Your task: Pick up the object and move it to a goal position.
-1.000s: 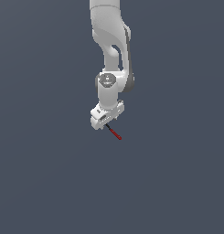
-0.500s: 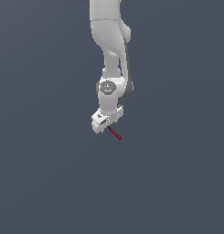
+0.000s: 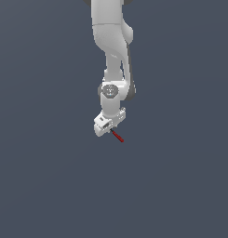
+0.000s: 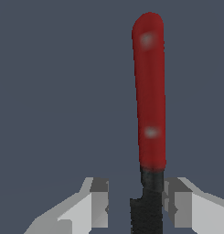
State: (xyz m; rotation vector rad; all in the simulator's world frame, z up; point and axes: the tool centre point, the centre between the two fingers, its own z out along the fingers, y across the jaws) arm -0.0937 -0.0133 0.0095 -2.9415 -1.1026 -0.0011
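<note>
The object (image 3: 118,136) is a tiny thin knife with a red handle and a black blade, lying on the dark grey floor. In the exterior view it pokes out from under the white gripper (image 3: 109,128) toward the exterior view's right. The wrist view shows its red handle (image 4: 150,91) running away from the camera, with its black blade (image 4: 149,201) down between the fingers. The gripper (image 4: 136,205) is open and straddles the black blade. One finger (image 4: 177,205) sits close against the knife. The other finger (image 4: 97,203) stands apart from it with a visible gap.
The white arm (image 3: 113,42) comes down from the top of the exterior view. Plain dark grey floor (image 3: 50,176) surrounds the gripper on all sides. No goal marker or other object shows.
The arm has come down a little, bringing the gripper lower over the knife's black blade. The knife itself has stayed in place.
</note>
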